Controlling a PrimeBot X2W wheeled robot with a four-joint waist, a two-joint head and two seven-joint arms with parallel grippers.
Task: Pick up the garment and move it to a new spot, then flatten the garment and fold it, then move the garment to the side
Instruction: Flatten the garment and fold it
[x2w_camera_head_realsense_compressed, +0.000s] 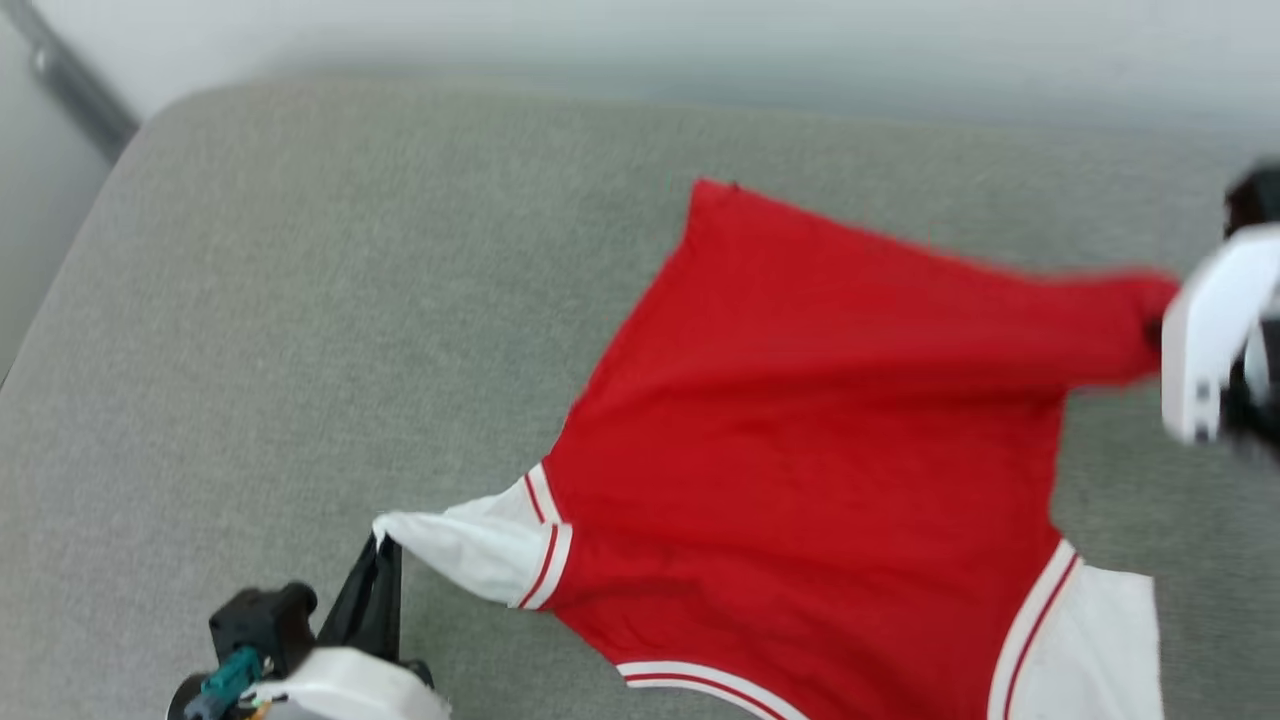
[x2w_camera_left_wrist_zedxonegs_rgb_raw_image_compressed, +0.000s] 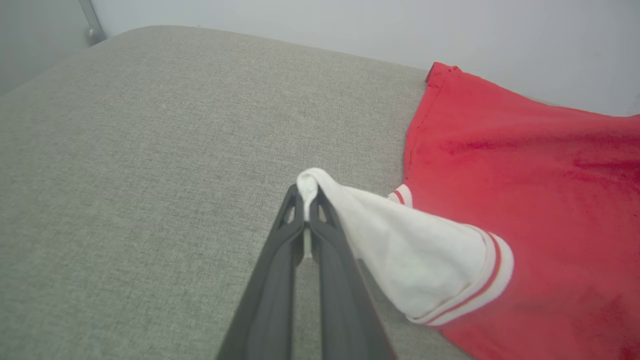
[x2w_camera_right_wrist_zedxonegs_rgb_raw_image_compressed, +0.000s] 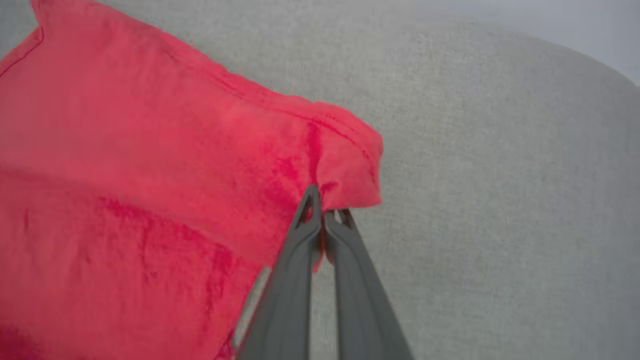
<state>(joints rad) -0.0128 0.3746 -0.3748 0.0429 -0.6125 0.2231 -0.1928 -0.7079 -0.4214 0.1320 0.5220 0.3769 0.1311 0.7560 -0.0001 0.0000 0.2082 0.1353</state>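
The garment (x2w_camera_head_realsense_compressed: 820, 440), red with white short sleeves and red-white striped trim, lies spread on the grey cushion (x2w_camera_head_realsense_compressed: 300, 300), plain red side up. My left gripper (x2w_camera_head_realsense_compressed: 380, 545) at the lower left is shut on the tip of the white sleeve (x2w_camera_left_wrist_zedxonegs_rgb_raw_image_compressed: 400, 240); in the left wrist view the fingers (x2w_camera_left_wrist_zedxonegs_rgb_raw_image_compressed: 306, 197) pinch that white cloth. My right gripper (x2w_camera_right_wrist_zedxonegs_rgb_raw_image_compressed: 322, 212) is shut on the red hem corner (x2w_camera_right_wrist_zedxonegs_rgb_raw_image_compressed: 350, 170). In the head view its white wrist (x2w_camera_head_realsense_compressed: 1215, 330) sits at the right edge, with the red corner (x2w_camera_head_realsense_compressed: 1120, 320) stretched toward it.
The grey cushion has open fabric to the left and back of the garment. Its rounded far edge (x2w_camera_head_realsense_compressed: 500, 95) meets a pale wall. A dark bar (x2w_camera_head_realsense_compressed: 70, 85) runs at the upper left corner.
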